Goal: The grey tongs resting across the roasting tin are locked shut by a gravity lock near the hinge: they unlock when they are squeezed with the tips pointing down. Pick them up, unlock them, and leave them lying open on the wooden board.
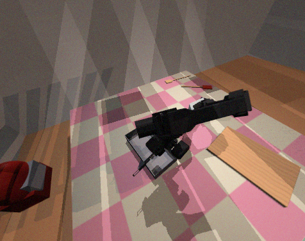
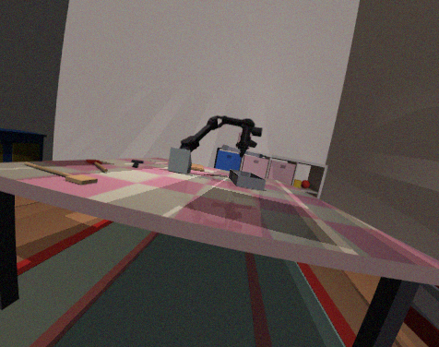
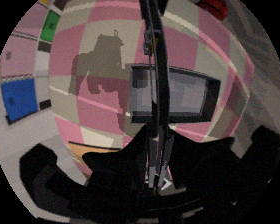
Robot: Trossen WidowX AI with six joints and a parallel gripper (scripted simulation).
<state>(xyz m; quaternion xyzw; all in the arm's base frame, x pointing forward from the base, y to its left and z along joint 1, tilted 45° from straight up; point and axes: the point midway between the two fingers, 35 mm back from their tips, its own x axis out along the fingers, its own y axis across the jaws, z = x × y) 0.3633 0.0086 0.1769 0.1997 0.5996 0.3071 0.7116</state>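
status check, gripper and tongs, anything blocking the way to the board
Gripper shut on the grey tongs, above the grey roasting tin. Tongs closed, tips toward the wrist. Wooden board bare, nothing seen in the way.

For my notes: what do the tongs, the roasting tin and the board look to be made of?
Tongs, held in the gripper: probably metal, with thin, dark grey, stiff-looking arms.
Roasting tin: likely sheet metal, with thin grey walls and a pale sheen on its floor.
Wooden board: looks like wood, matte tan with streaks like grain running along it.
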